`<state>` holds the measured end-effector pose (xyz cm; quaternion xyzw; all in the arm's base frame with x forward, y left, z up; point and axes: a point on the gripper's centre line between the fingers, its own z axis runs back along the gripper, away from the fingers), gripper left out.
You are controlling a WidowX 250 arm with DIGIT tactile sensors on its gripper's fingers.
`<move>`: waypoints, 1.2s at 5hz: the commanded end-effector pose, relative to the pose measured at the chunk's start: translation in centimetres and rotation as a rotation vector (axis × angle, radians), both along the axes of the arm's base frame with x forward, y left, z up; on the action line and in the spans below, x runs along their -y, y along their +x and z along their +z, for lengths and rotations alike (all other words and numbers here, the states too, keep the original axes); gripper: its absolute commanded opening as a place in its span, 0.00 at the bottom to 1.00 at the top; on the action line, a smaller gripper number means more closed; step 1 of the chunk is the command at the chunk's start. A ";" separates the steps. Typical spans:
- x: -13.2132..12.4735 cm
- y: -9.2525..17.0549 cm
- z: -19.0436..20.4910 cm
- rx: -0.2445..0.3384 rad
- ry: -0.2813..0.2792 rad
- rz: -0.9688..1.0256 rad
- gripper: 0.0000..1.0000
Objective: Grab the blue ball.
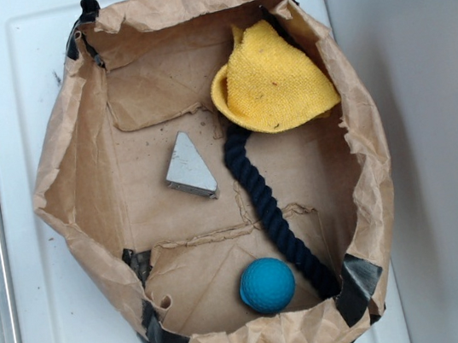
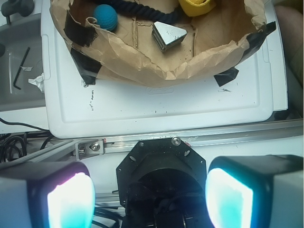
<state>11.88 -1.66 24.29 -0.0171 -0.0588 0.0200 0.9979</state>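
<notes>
- Exterior view gives you the layout: the blue ball sits on the floor of a brown paper bag whose walls are rolled down into a rim, near the bag's bottom edge, and the bag rests on a white tray.
- You'll see a dark navy rope running from under the yellow cloth at the top right wall down past the ball's right side, just beside it; whether they touch is unclear.
- A silver wedge-shaped block lies near the middle, well apart from the ball, so it shouldn't hinder you.
- Wrist view shows your gripper spread wide, nothing between its pads, hanging outside the bag over the metal rail at the tray's edge.
- From there the ball appears at the far left of the bag, behind the crumpled rim and black tape.
- My judgement: the reach hasn't started; you'll need to clear the rim and descend from above, keeping the rope-side finger off the rope.
</notes>
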 end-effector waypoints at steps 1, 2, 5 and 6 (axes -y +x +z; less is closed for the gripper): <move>0.0 0.0 0.0 0.000 0.000 0.000 1.00; 1.2 4.3 -0.3 -0.012 0.012 0.037 1.00; -3.8 13.7 -5.8 0.062 0.110 0.020 1.00; -5.1 14.7 -8.6 0.031 0.160 0.011 1.00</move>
